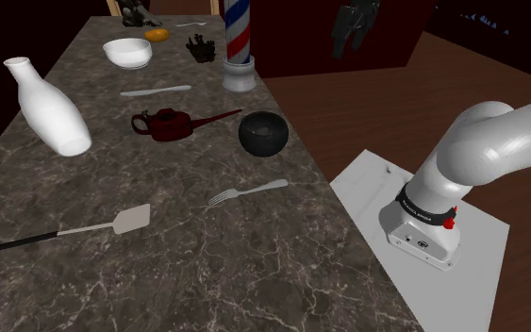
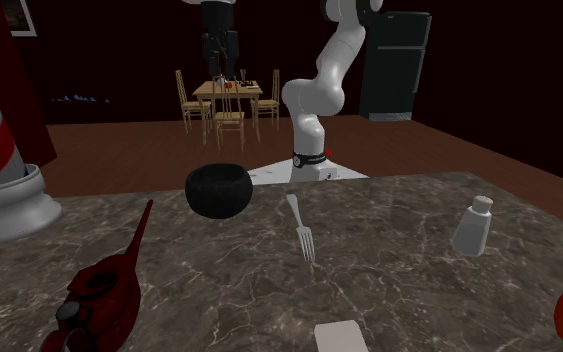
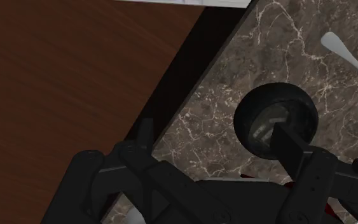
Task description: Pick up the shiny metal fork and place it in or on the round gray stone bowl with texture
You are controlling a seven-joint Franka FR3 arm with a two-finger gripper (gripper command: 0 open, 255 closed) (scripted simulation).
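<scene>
Claw (image 3: 217,137) released, empty, high over the bench (image 1: 254,273) edge — one finger (image 3: 292,149) partly hides the bowl (image 3: 260,113); fork (image 1: 246,193) lies nearby.

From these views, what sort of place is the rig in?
Probably a home's kitchen-dining area: a dark marble counter, a wooden dining table with chairs on a wood floor, and what looks like a black fridge.

Dark marble surface (image 1: 254,273). White vase (image 1: 51,111) at the shoulder view's left, red watering can (image 1: 169,124) near it. Spatula (image 1: 93,226) nearer the camera. White bowl (image 1: 127,52), orange (image 1: 157,35) and striped barber pole (image 1: 238,38) at the far end. White shaker (image 2: 472,225) well apart.
</scene>
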